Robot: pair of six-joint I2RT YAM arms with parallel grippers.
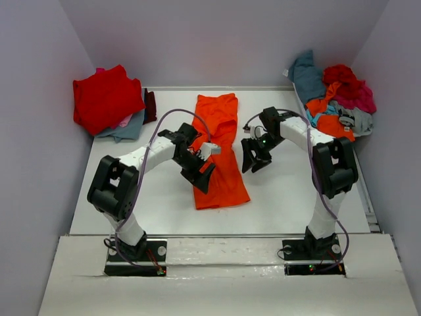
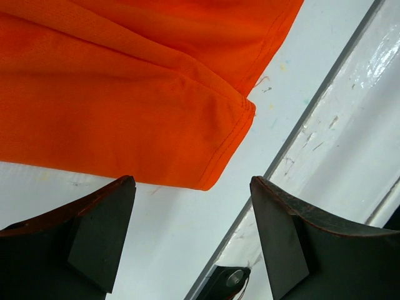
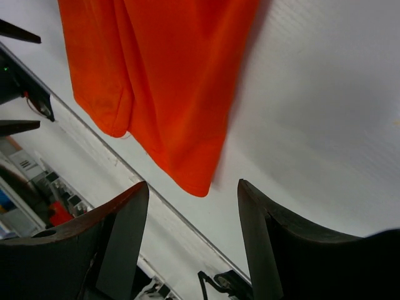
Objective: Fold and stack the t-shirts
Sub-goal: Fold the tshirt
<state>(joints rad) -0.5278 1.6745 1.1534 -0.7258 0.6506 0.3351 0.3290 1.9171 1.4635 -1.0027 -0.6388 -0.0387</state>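
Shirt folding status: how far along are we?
Done: a pile topped by a red shirt sits far left and looks folded. In hand: the orange t-shirt lies mid-table, folded into a long strip. The left gripper and right gripper hover at its sides, both open and empty. Left: its cross fold, stacking it, then the unfolded heap far right.
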